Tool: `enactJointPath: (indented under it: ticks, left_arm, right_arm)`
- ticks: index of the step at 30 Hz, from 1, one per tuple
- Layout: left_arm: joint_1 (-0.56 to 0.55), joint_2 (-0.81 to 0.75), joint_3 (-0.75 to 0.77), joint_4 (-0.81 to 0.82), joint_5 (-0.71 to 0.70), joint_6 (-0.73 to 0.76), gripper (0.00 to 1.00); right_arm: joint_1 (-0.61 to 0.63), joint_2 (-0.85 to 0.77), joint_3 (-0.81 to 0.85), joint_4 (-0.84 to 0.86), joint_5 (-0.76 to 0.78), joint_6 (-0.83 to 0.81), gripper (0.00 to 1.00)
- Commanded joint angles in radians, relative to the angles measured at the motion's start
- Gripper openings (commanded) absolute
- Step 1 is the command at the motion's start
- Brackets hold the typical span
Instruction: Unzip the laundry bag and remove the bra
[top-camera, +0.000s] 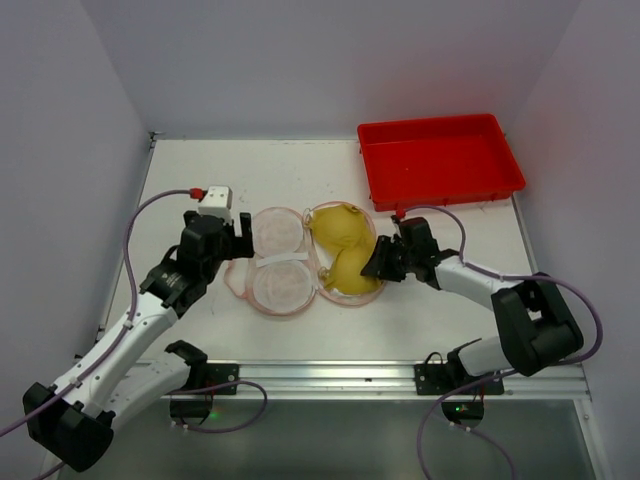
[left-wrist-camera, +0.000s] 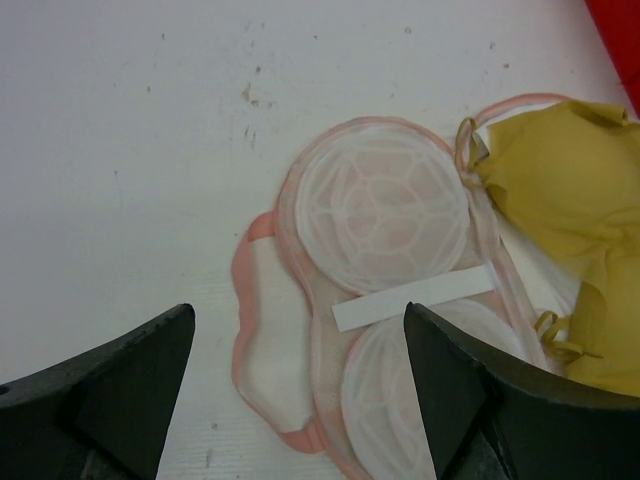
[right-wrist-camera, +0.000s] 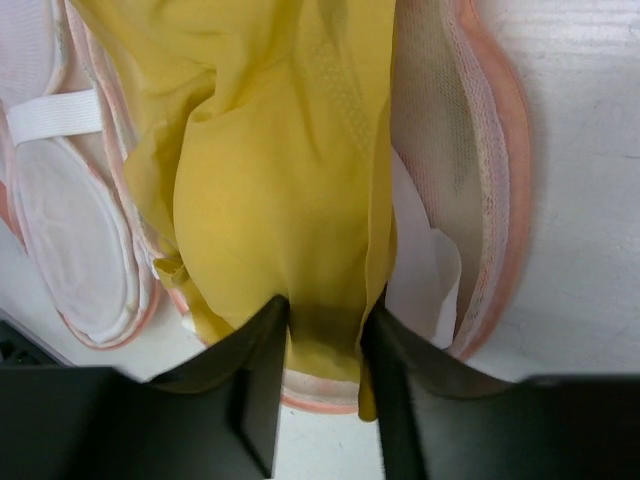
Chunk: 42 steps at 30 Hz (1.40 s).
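Two-lobed laundry bag (top-camera: 278, 262) lies unzipped, spread flat mid-frame on bench (top-camera: 200, 180). Yellow bra (top-camera: 343, 245) sits in its right half. Right gripper (top-camera: 372, 262) closing on bra fabric at bag's right edge. Left gripper (top-camera: 243, 238) released, fingers wide, at bag's left edge. Red tray (top-camera: 440, 160) upper right, close to bag.

Red plastic tray (top-camera: 440, 160) is set at the far right corner of the white table (top-camera: 200, 180), slightly skewed to its edges. Small dark specks are seen on the tabletop. Metal rail (top-camera: 330, 372) is fixed along the near edge.
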Motion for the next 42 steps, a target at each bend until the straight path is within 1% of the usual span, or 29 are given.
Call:
enactJointPath:
  ticks: [1, 2, 4, 5, 8, 14, 17, 22, 26, 27, 29, 30, 32, 33, 37, 42]
  left_arm:
    - [0.004, -0.018, -0.059, 0.048, 0.024, 0.038, 0.89]
    - [0.005, -0.016, -0.064, 0.054, 0.027, 0.037, 0.89]
    - [0.005, -0.007, -0.064, 0.046, 0.029, 0.035, 0.89]
    - [0.007, -0.003, -0.064, 0.046, 0.027, 0.034, 0.89]
    - [0.005, 0.002, -0.067, 0.046, 0.03, 0.034, 0.89]
    - [0.005, 0.004, -0.076, 0.043, 0.026, 0.032, 0.89]
    - [0.005, 0.002, -0.076, 0.041, 0.023, 0.03, 0.89]
    - [0.007, 0.002, -0.078, 0.04, 0.02, 0.03, 0.89]
    - [0.005, -0.001, -0.079, 0.037, 0.014, 0.029, 0.89]
    - [0.005, -0.003, -0.079, 0.035, 0.011, 0.029, 0.89]
    - [0.005, -0.004, -0.081, 0.034, 0.006, 0.027, 0.89]
    - [0.007, -0.006, -0.081, 0.034, 0.004, 0.027, 0.89]
    - [0.007, -0.009, -0.082, 0.034, 0.004, 0.027, 0.89]
    - [0.005, -0.009, -0.082, 0.032, 0.004, 0.026, 0.89]
    - [0.005, -0.015, -0.084, 0.029, 0.004, 0.026, 0.89]
    - [0.005, -0.021, -0.087, 0.028, -0.003, 0.024, 0.89]
  right_arm:
    - [0.013, 0.004, 0.042, 0.017, -0.017, -0.019, 0.34]
    - [0.017, -0.003, 0.043, 0.007, -0.014, -0.021, 0.24]
    - [0.026, -0.03, 0.053, -0.004, -0.011, -0.027, 0.16]
    - [0.028, -0.039, 0.059, -0.018, -0.012, -0.03, 0.09]
    - [0.036, -0.082, 0.085, -0.05, -0.037, -0.03, 0.0]
    - [0.045, -0.203, 0.163, -0.102, -0.095, -0.002, 0.0]
    - [0.046, -0.243, 0.241, -0.137, -0.138, 0.004, 0.0]
    - [0.046, -0.26, 0.428, -0.196, -0.173, 0.01, 0.0]
    - [0.04, -0.247, 0.577, -0.234, -0.158, 0.022, 0.0]
    - [0.037, -0.231, 0.635, -0.239, -0.152, 0.025, 0.0]
    - [0.017, -0.21, 0.696, -0.245, -0.152, 0.028, 0.0]
    - [0.01, -0.199, 0.759, -0.25, -0.147, 0.028, 0.0]
    - [-0.025, -0.161, 0.821, -0.257, -0.115, 0.028, 0.0]
    - [-0.041, -0.145, 0.877, -0.256, -0.105, 0.027, 0.0]
    - [-0.149, -0.049, 1.006, -0.256, -0.082, 0.035, 0.0]
    - [-0.268, 0.131, 1.134, -0.234, -0.118, 0.071, 0.0]
